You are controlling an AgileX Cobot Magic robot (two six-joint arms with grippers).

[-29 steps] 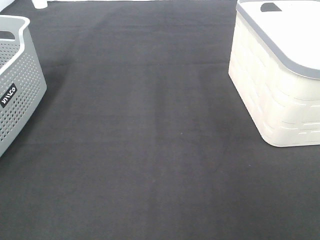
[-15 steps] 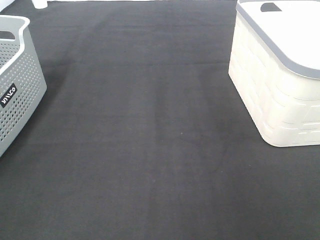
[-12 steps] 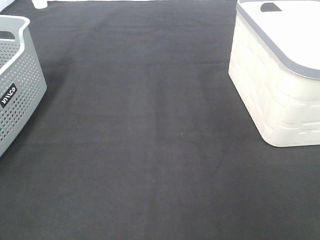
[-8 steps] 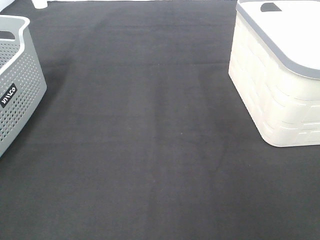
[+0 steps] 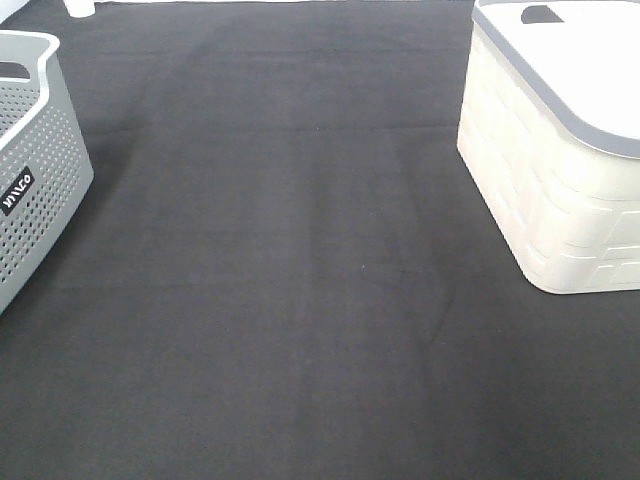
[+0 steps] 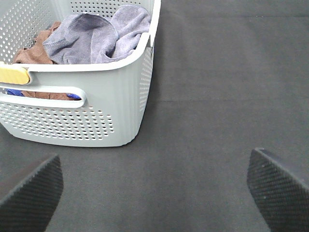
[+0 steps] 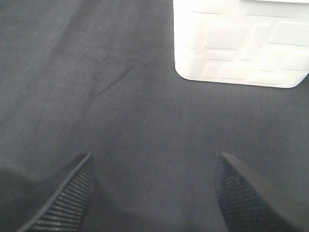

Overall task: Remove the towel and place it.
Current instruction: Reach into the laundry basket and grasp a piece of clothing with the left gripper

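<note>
The grey-blue towel (image 6: 96,36) lies crumpled in the grey perforated basket (image 6: 96,121), on top of a brown cloth (image 6: 34,48); it reaches the basket's rim. My left gripper (image 6: 154,188) hovers open over the dark mat a short way in front of that basket, with nothing between its fingers. My right gripper (image 7: 154,193) is open too, empty, above the mat near the white basket (image 7: 241,43). Neither gripper shows in the exterior high view, where only the grey basket's (image 5: 35,160) side appears at the left edge.
A white lidded basket (image 5: 560,150) with a grey-rimmed lid stands at the right of the exterior high view. A dark cloth mat (image 5: 300,280) covers the table between the two baskets. A yellow item (image 6: 14,75) is on the outside of the grey basket's front rim, and something blue (image 6: 72,96) sits inside the basket.
</note>
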